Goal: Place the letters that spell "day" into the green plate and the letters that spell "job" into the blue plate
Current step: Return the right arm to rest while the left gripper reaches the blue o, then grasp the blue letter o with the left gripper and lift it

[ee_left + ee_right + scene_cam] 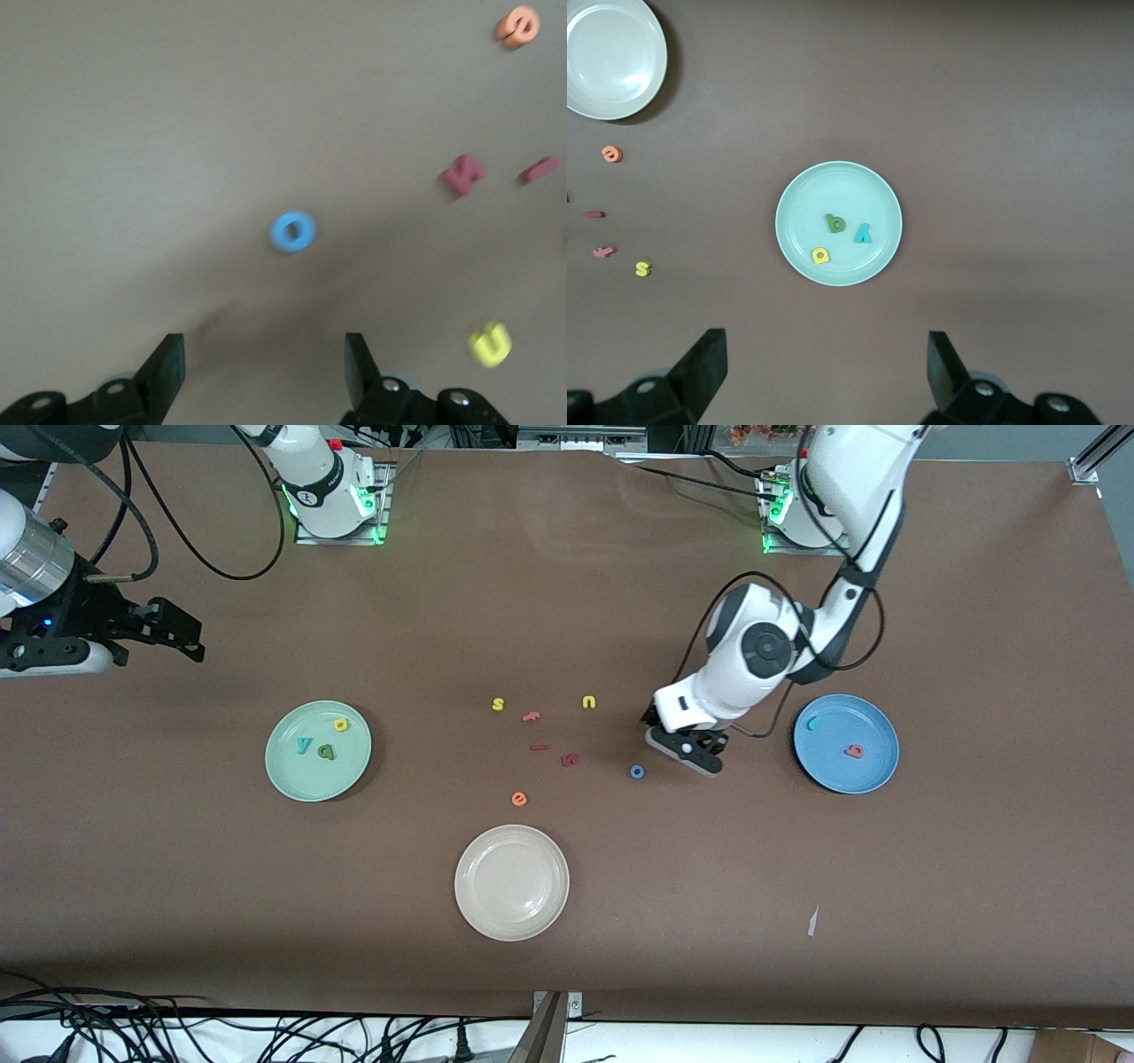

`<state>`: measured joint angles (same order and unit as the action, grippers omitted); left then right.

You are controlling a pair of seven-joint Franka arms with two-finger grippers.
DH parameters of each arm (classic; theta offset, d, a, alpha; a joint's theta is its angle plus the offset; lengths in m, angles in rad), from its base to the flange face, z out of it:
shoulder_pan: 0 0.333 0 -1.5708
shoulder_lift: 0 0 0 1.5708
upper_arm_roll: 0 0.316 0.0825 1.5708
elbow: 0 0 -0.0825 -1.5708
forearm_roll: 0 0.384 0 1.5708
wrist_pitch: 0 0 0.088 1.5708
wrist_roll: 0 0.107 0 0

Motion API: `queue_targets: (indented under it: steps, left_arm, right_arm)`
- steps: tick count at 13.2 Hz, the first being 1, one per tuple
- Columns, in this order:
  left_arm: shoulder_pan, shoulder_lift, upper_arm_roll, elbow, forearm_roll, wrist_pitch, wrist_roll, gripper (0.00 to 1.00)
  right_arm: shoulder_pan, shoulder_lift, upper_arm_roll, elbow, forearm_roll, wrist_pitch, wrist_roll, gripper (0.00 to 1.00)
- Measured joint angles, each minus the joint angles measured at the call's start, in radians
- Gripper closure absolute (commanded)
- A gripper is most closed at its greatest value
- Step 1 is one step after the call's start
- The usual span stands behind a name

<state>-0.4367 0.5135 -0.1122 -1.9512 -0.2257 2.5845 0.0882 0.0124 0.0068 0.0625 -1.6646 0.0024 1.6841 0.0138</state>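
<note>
The blue ring "o" lies on the bare table between the loose letters and the blue plate. My left gripper hangs open just beside it, with nothing between its fingers. In the blue plate lie the teal "j" and the salmon "b". The green plate holds the yellow "d", the dark green "a" and the teal "y". My right gripper waits open and empty, high over the right arm's end of the table.
A cream-white plate sits nearer the front camera than the loose letters. Mid-table lie a yellow "s", a yellow "u", an orange "e" and small red letters. A scrap of white paper lies toward the front edge.
</note>
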Motion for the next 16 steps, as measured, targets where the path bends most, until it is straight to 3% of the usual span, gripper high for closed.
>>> queue_targets:
  steps: [6,10,16]
  left_arm:
    - [-0.078,0.111,0.046,0.132,0.0,0.027,-0.041,0.2]
    - [-0.101,0.156,0.089,0.139,0.0,0.028,-0.04,0.23]
    - [-0.137,0.18,0.1,0.147,0.0,0.03,-0.04,0.25]
  right_arm:
    - [0.0,0.001,0.0,-0.003,0.0,0.001,0.006,0.0]
    - [0.0,0.001,0.0,-0.003,0.0,0.001,0.007,0.0]
    - [0.0,0.001,0.0,-0.003,0.0,0.001,0.008,0.0]
